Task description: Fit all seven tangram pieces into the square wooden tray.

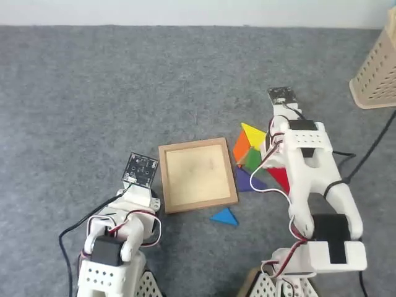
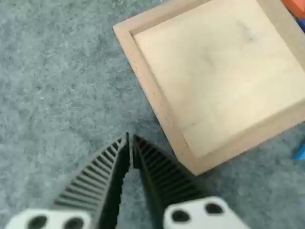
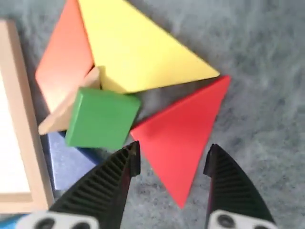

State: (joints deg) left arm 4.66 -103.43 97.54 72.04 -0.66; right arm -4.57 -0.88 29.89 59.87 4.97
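The square wooden tray [image 1: 201,203] lies mid-frame on the grey desk [image 1: 93,93] in the high view. Right of it cluster the yellow triangle [image 1: 252,134], orange piece [image 1: 241,147], green square [image 1: 252,159] and red triangle [image 1: 279,178]. A blue triangle [image 1: 225,216] lies just below the tray. The right hand [image 3: 174,145] gapes wide above the red triangle, holding nothing. The left hand [image 2: 129,143], beside the tray, is pinched closed and empty.

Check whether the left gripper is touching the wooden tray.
Apart. The left wrist view shows a strip of grey carpet between the shut fingertips of the left gripper and the rim of the wooden tray.
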